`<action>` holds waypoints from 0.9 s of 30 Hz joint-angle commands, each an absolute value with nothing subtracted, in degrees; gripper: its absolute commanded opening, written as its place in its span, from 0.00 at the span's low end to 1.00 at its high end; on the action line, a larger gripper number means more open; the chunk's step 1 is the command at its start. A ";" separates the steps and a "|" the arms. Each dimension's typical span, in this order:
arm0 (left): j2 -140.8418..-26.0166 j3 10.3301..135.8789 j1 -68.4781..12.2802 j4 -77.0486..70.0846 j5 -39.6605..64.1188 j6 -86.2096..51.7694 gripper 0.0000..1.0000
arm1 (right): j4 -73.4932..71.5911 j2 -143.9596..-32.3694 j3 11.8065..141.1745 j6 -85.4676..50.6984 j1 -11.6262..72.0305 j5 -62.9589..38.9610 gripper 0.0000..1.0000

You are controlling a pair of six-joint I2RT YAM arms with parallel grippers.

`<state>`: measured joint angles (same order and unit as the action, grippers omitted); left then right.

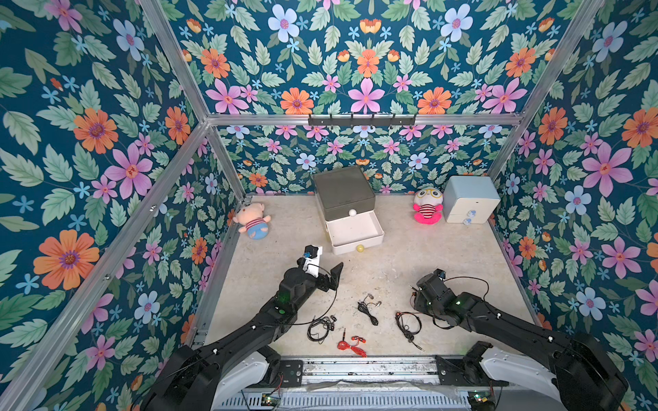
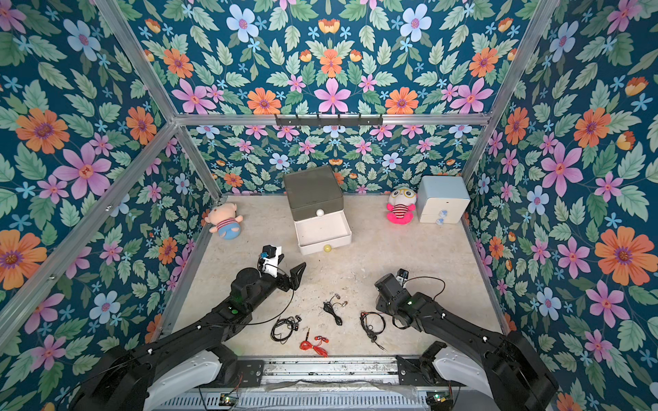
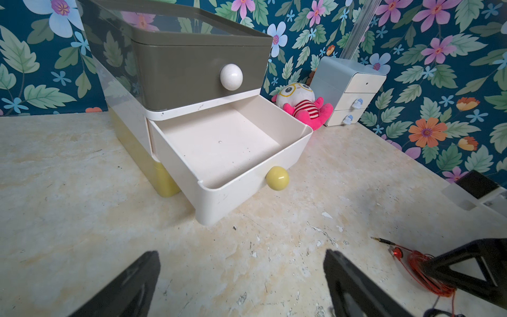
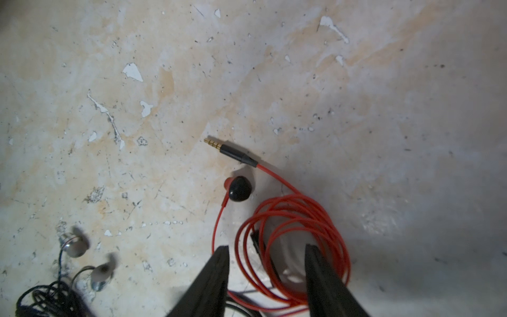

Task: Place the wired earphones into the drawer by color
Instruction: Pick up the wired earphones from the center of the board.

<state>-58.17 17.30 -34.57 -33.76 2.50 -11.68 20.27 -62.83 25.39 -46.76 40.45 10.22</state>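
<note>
Right gripper: jaws spread, straddling the red earphones. Only some loops lie between them; plug and bud trail ahead. Risk: a pinch catching few strands, so the coil unravels and drags. Left gripper gapes empty, with the open drawer ahead of it.

No readable text, labels, numbers, signs

The white drawer stood open. At its six o'clock lay black coils and a red coil, with a second red coil at five.
</note>
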 commanded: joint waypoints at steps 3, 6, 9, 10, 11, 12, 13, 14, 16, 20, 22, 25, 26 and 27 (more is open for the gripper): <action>-58.15 17.40 -34.54 -34.46 1.77 -10.99 0.99 | 17.63 -64.99 25.75 -44.93 40.31 8.74 0.47; -58.11 17.40 -34.54 -34.46 1.76 -10.96 0.99 | 17.23 -66.71 25.97 -44.39 40.24 8.44 0.45; -58.11 17.40 -34.54 -34.45 1.76 -10.99 0.99 | 17.37 -68.21 26.21 -43.94 40.21 8.11 0.42; -58.17 17.40 -34.54 -34.41 1.67 -10.99 0.99 | 17.64 -68.62 26.28 -43.70 40.22 7.96 0.41; -58.11 17.36 -34.56 -34.37 1.59 -10.99 0.99 | 18.00 -68.96 26.53 -43.73 40.17 7.91 0.40; -58.10 17.40 -34.54 -34.35 1.49 -10.99 0.99 | 18.33 -69.24 26.69 -43.60 40.16 7.98 0.39; -58.03 17.32 -34.54 -34.27 1.41 -10.94 0.99 | 18.62 -69.39 26.87 -43.56 40.15 8.08 0.36; -58.02 17.31 -34.54 -34.32 1.41 -10.90 0.99 | 18.70 -69.44 26.94 -43.46 40.15 8.11 0.33; -57.97 17.40 -34.54 -34.23 1.41 -10.88 0.99 | 18.97 -69.35 26.85 -43.43 40.02 8.34 0.26; -57.52 17.31 -34.54 -34.06 1.23 -10.81 0.99 | 19.34 -69.02 26.81 -43.20 39.83 8.69 0.16; -57.46 17.19 -34.54 -34.17 1.14 -10.81 0.99 | 19.51 -68.95 26.72 -43.20 39.67 8.79 0.13; -57.52 17.23 -34.54 -34.10 1.14 -10.82 0.99 | 19.60 -68.57 26.72 -43.04 39.63 8.87 0.08; -57.54 17.23 -34.54 -34.11 1.15 -10.83 0.99 | 19.60 -68.47 26.72 -42.86 39.56 8.95 0.07; -57.53 17.23 -34.54 -34.18 1.18 -10.81 0.99 | 19.64 -68.31 26.76 -42.92 39.55 9.09 0.07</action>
